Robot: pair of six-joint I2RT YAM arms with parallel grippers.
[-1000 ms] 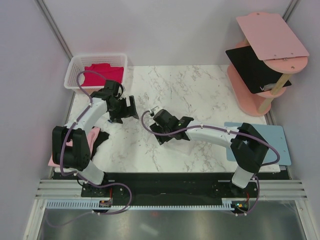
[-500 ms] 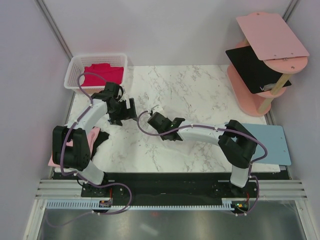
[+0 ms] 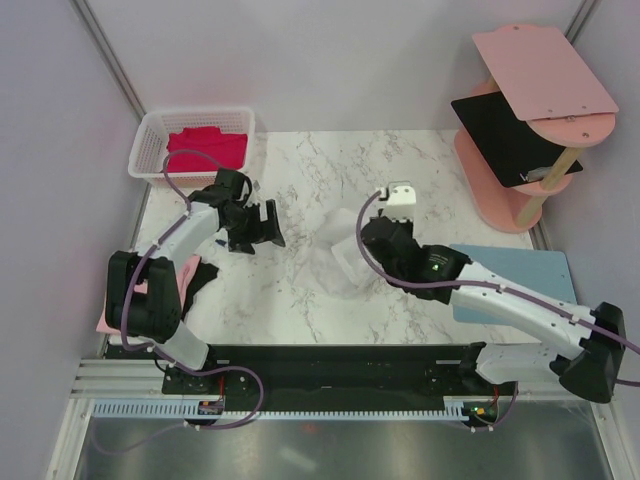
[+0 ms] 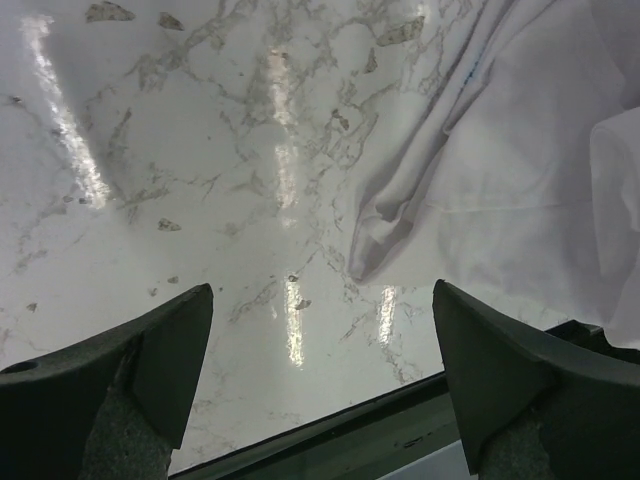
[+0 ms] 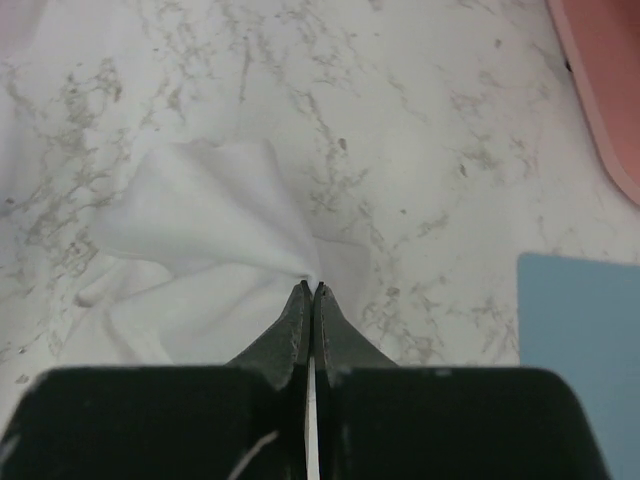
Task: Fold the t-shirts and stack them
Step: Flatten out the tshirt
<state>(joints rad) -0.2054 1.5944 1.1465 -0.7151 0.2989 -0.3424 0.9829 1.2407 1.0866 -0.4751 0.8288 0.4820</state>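
A large white t-shirt [image 3: 332,258] lies crumpled mid-table, one fold drawn up into a peak. My right gripper [image 3: 360,255] is shut on that peak; in the right wrist view its tips [image 5: 313,288] pinch the white cloth [image 5: 200,230]. My left gripper [image 3: 268,228] stands open to the shirt's left, nothing between its fingers [image 4: 150,370]; the shirt's edge [image 4: 500,180] lies ahead of it, apart. A magenta-red t-shirt [image 3: 207,150] sits in the white basket [image 3: 145,150]. Black [image 3: 203,272] and light pink [image 3: 118,322] cloth lie at the left edge, partly under the left arm.
A light-blue mat [image 3: 560,275] lies at the right edge, also in the right wrist view [image 5: 580,340]. The pink shelf stand [image 3: 545,70] is at the back right with a flat black thing [image 3: 505,135] on its middle board. The basket is at the back left.
My right gripper shut on the white shirt, and the arm swung right, raising a peak of cloth. The left gripper shifted slightly right, still open.
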